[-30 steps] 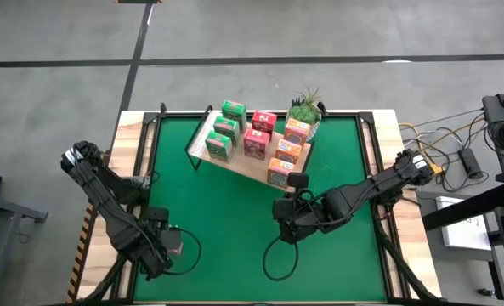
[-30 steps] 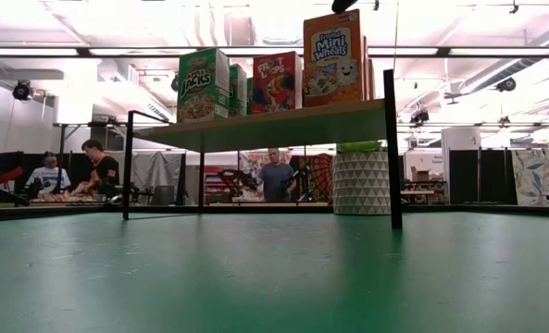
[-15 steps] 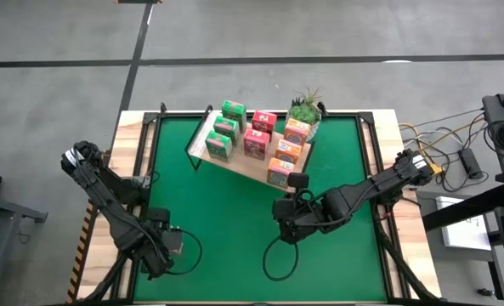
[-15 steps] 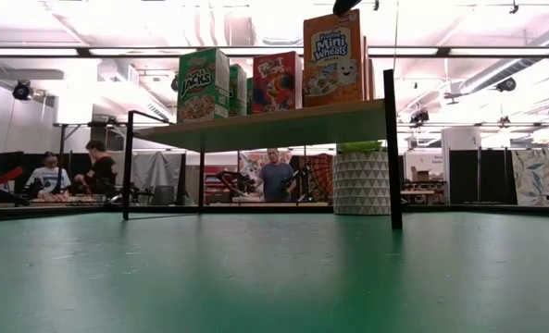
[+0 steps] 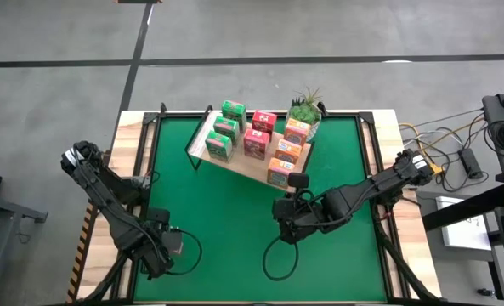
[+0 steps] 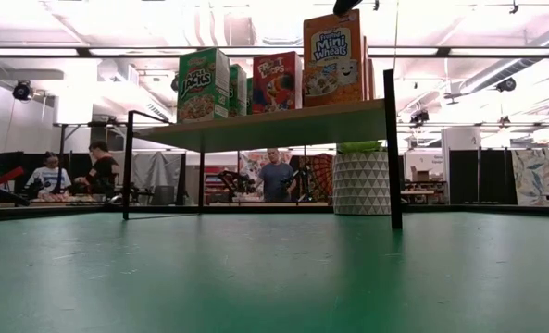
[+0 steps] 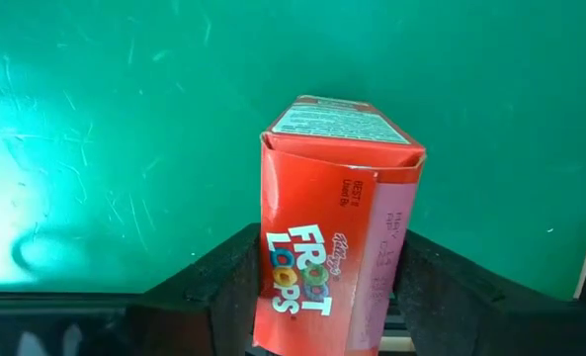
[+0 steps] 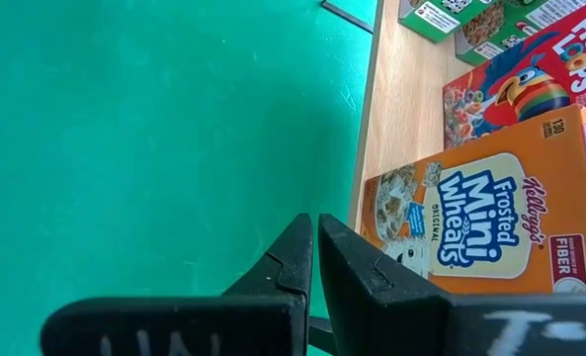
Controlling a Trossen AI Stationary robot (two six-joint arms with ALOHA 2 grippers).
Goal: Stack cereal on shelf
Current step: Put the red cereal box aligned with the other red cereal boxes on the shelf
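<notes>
Eight-odd cereal boxes (image 5: 255, 143) on shelf (image 5: 241, 165); left tool (image 7: 322, 297) pinching Froot Loops box (image 7: 332, 222), right tool (image 8: 314, 259) pressed together.

Printed cardboard with a slight sheen on the Froot Loops box (image 7: 337, 218) and Mini Wheats box (image 8: 480, 222). Pale, matt wood grain across the shelf (image 8: 401, 99). Scuffed matt green mat (image 7: 125, 129); dull black plastic fingers (image 7: 223, 287).

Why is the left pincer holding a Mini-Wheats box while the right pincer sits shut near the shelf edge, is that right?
Not quite. The left wrist view shows the left pincer shut on a red Froot Loops box, not Mini-Wheats. The rest holds: the right pincer is shut beside the shelf, where the orange Mini-Wheats box already stands.
</notes>
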